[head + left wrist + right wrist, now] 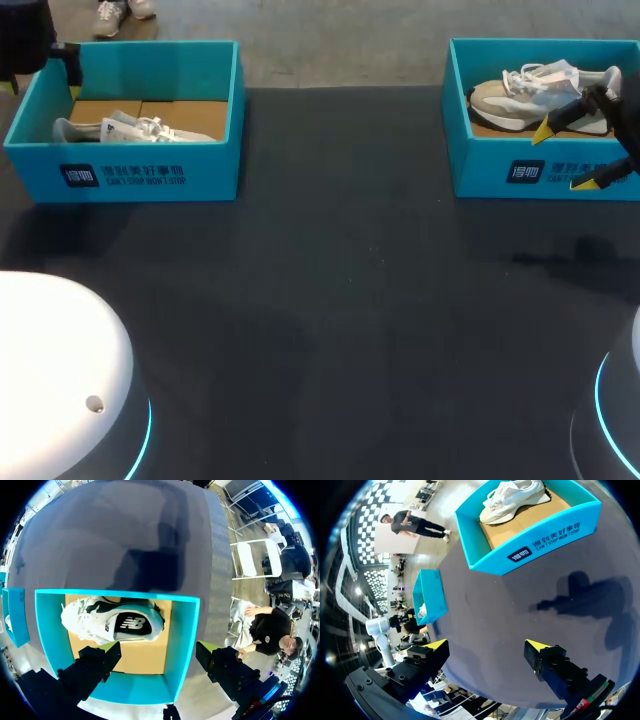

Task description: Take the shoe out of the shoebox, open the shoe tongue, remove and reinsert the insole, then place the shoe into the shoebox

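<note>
My left gripper (157,654): fingers spread wide, nothing held. I find it above the left shoebox (182,630), with one finger over the box's inside and the other outside its wall. Left shoe (112,622): white with a dark panel, lying on its side on the cardboard floor just ahead of the fingers, untouched.

My right gripper (487,647): likewise wide open and empty, over the dark table (520,610), short of the printed front wall of the right shoebox (540,540). Right shoe (512,497): pale, laces uppermost, resting inside that box. The two boxes stand well apart.
</note>
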Controlling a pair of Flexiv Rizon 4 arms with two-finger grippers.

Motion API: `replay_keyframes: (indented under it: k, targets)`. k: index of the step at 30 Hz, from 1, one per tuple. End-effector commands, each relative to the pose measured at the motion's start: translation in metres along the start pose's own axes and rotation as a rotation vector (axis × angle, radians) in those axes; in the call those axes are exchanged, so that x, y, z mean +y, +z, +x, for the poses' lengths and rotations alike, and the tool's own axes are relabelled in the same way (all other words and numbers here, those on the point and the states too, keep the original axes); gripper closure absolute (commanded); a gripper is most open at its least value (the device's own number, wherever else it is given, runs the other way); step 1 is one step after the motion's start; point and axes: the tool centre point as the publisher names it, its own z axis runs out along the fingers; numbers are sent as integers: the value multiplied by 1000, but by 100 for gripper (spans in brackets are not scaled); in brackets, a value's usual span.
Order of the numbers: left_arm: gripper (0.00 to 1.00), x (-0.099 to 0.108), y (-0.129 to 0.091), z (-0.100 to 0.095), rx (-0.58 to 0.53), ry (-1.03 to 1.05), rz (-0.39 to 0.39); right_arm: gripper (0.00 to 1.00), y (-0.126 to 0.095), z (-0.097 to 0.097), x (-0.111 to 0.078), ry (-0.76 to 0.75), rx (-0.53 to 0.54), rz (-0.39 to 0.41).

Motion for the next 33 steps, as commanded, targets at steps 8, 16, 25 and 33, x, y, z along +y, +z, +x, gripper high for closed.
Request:
replay_keyframes:
  k: [8,16,25,33]
  targets:
    - [0,-1,0,0,0,0,-2,0,-7,-5,25,-35,-38,-28]
    - [0,-1,0,0,0,0,-2,0,-21,-9,72,-163,-160,-97]
    - [0,-1,0,0,0,0,-2,0,-31,-18,114,-235,-319,-168]
    - [0,-1,0,0,0,0,-2,0,-41,-24,152,-258,-513,-211]
